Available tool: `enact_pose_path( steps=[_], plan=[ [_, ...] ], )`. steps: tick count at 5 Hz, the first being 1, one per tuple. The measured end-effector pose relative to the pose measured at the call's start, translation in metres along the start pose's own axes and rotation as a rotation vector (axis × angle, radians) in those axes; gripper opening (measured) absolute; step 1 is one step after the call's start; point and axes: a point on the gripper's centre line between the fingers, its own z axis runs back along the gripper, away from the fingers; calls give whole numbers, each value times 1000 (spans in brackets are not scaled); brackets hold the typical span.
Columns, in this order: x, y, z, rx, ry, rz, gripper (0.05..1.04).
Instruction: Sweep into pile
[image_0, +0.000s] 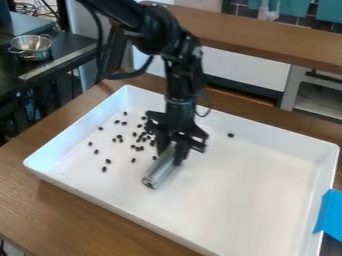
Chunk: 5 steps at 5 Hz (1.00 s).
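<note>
My gripper (172, 152) hangs low over the left-middle part of the white tray (234, 200), shut on a grey metallic cylinder-like tool (158, 171) that slants down to the tray floor. Small dark beans (120, 137) lie scattered on the tray's left side, several of them clustered just left of the gripper. A lone bean (230, 135) is to the right of the gripper, near the back wall. The arm and gripper hide part of the tray floor behind them.
The tray's raised walls stand around the work area on a wooden table (67, 212). A blue piece (330, 215) hangs over the tray's right wall. A metal bowl (31, 46) sits on a dark counter at the upper left, and a wooden ledge (267, 37) runs behind.
</note>
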Motion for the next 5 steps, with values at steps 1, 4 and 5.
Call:
enact_pose_path(
  steps=[1,4,5],
  plan=[
    [6,27,-3,81,-49,23,378],
    [11,84,-15,485,-299,28,378],
    [6,94,-14,532,-279,-14,378]
  ],
)
